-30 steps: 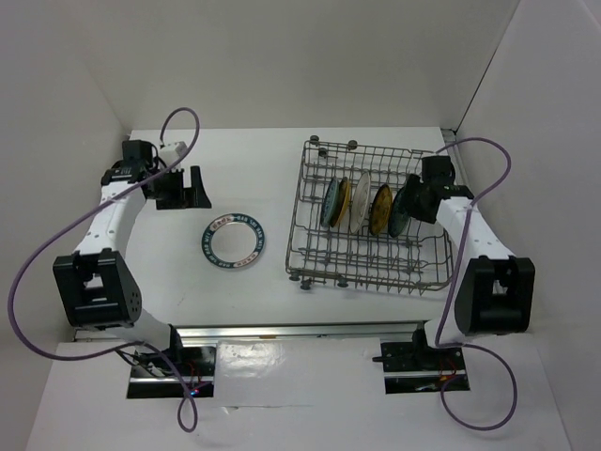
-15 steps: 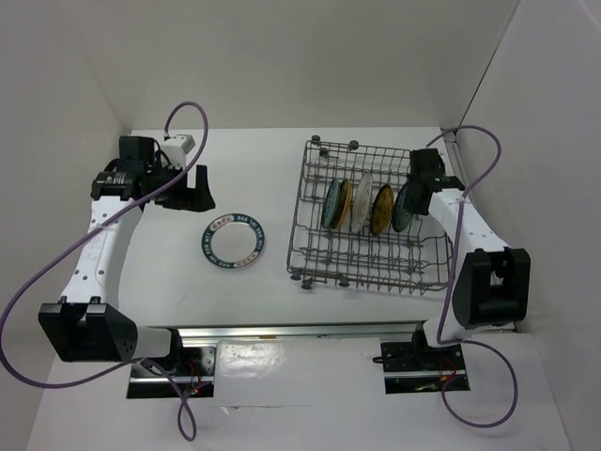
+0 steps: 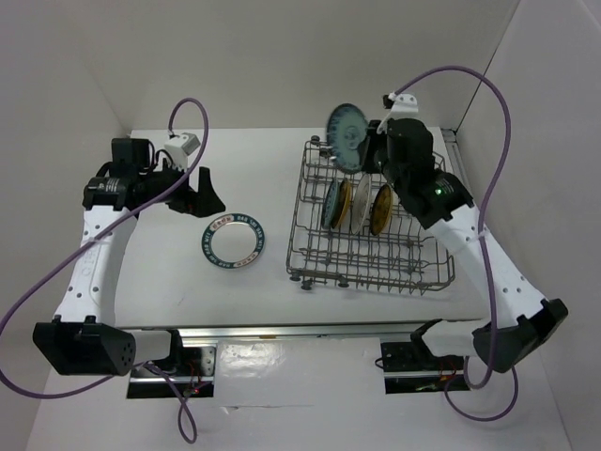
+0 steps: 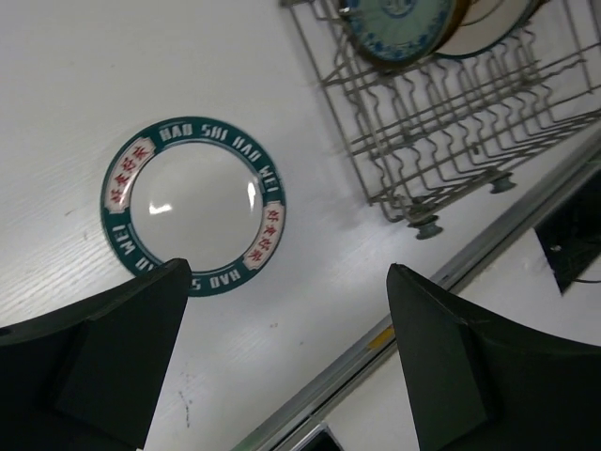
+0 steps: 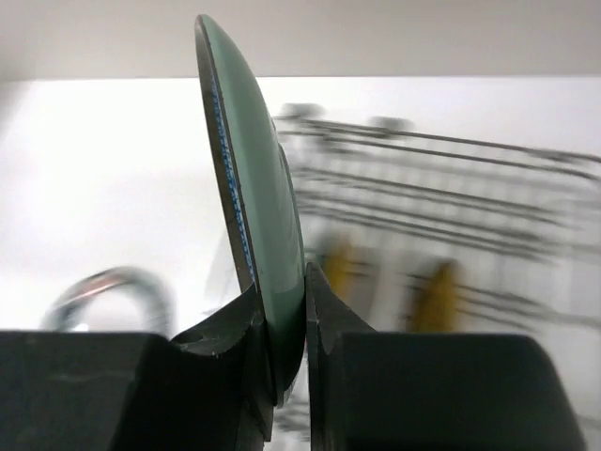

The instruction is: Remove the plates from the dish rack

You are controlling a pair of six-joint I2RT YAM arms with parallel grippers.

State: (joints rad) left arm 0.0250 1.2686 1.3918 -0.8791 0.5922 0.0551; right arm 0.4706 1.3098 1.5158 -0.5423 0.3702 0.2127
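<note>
The right gripper point(image 5: 286, 305) pinches a teal-blue plate point(image 5: 252, 202) by its rim, edge-on above the far side of the dish rack point(image 3: 371, 282). The left gripper point(image 4: 282, 348) hangs wide open over a green-rimmed plate point(image 4: 192, 205) lying flat on the table point(image 3: 244, 296). Apparently four plates point(image 3: 360, 202) stand in the rack, not yet unloaded.

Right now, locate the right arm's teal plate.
Top view, right side: the teal plate hangs over the far edge of the dish rack, in the right gripper.
</note>
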